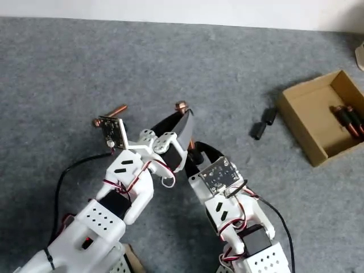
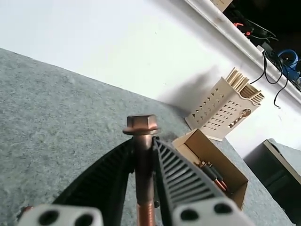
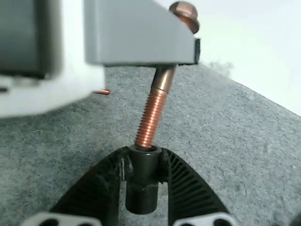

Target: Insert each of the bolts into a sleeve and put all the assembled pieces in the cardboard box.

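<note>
Furthest left on the grey worktop point(image 1: 68, 68) lies a loose bolt point(image 1: 111, 113) with no sleeve on it, so that one has not been started. Next to it, the left end effector point(image 2: 142, 143) is clamped on the shaft of a copper bolt point(image 2: 141, 123), head up and threaded end pointing down. Directly below, the right end effector point(image 3: 142, 155) grips a black sleeve point(image 3: 141, 188) upright. The thread tip sits at the sleeve's mouth, touching or only just entered (which of the two is hard to tell). I judge the insertion barely begun, with nearly all the thread exposed.

Further right, two spare sleeves point(image 1: 269, 115) point(image 1: 258, 131) lie close together on the worktop, near the cardboard box point(image 1: 310, 85). The box, far right, holds at least two assembled pieces point(image 1: 348, 119).

By my reckoning, some of the work is banked. Left to do: seat this bolt, box it, then pair and box the loose bolt.
</note>
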